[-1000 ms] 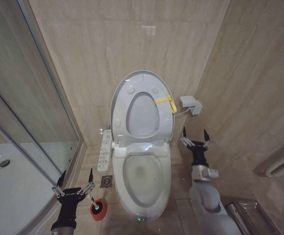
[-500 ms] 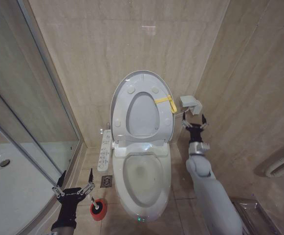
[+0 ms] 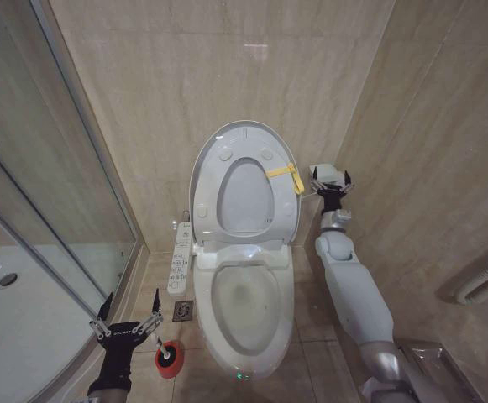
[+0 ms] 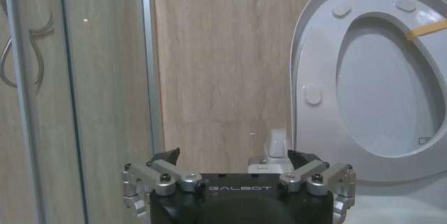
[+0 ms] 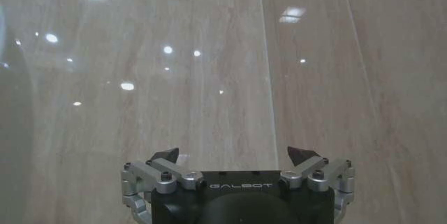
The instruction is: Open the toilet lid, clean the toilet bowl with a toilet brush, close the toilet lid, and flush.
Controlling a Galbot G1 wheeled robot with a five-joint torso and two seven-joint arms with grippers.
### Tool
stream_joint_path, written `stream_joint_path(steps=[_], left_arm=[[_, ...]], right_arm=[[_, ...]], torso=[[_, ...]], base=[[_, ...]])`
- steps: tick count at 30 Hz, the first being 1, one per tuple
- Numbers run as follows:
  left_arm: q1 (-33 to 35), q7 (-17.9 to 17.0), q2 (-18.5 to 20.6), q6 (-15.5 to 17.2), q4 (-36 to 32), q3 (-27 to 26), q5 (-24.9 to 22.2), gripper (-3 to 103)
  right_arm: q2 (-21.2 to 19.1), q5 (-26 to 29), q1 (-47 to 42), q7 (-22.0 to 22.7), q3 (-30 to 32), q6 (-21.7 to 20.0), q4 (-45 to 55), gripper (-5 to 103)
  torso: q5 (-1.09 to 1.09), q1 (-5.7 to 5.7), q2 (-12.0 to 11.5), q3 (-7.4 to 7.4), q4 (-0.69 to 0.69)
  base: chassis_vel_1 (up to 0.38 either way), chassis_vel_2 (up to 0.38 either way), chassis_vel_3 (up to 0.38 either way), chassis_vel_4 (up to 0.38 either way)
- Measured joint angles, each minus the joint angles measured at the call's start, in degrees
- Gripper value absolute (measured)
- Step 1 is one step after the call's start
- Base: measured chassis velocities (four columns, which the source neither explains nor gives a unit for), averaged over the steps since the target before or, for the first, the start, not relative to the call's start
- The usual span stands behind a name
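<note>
Since a second ago the right gripper (image 3: 330, 182) has climbed from beside the toilet bowl (image 3: 245, 312) up the corner wall, its arm now stretched long; it sits with fingers spread apart, just at the small white wall box (image 3: 327, 175) to the right of the raised toilet lid (image 3: 217, 159). From the right wrist, those fingers (image 5: 165, 156) face bare tiled wall (image 5: 209, 77). Nothing else has shifted.

Low on the robot's left, the left gripper (image 3: 128, 312) hangs over the floor, fingers wide and holding nothing, near the red holder cup (image 3: 169, 359). That cup stands on the floor just left of the bowl's front, and the toilet brush (image 3: 170, 353) sits in it, white handle sticking up.

Lid and seat stand upright against the back wall, a yellow tag (image 3: 284, 174) at the lid's right rim. The bowl lies uncovered, faintly stained inside. A control panel (image 3: 179, 256) runs along its left side, and the glass shower screen (image 3: 50, 185) stands farther left.
</note>
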Motion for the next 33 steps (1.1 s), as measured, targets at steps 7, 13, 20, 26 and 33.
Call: stream_joint_path(steps=[7,13,20,26,33], left_arm=[[0.00,0.00,0.00,0.00,0.00,0.00,0.00,100],[0.00,0.00,0.00,0.00,0.00,0.00,0.00,100],[0.00,0.00,0.00,0.00,0.00,0.00,0.00,100],[0.00,0.00,0.00,0.00,0.00,0.00,0.00,100],[0.00,0.00,0.00,0.00,0.00,0.00,0.00,100]], right_arm=[[-0.70,0.04,1.51,0.13,-0.35,-1.12,-0.86,100],[-0.79,0.10,2.97,0.27,-2.45,-2.08,-1.29,100],[-1.10,0.41,4.39,0.60,-5.66,-3.00,-1.64,100],[-2.64,0.47,4.39,0.84,-10.14,-3.29,-0.60,100],[-6.23,1.33,2.79,0.85,-12.86,-3.29,1.92,100]], torso=[[0.00,0.00,0.00,0.00,-0.02],[0.00,0.00,0.00,-0.01,0.01],[-0.01,0.00,0.01,-0.01,0.00],[-0.01,0.00,0.01,-0.01,0.01],[0.00,0.00,0.01,-0.01,-0.02]], base=[[0.000,0.000,0.000,0.000],[0.000,0.000,0.000,0.000],[0.000,0.000,0.000,0.000],[0.000,0.000,0.000,0.000],[0.000,0.000,0.000,0.000]])
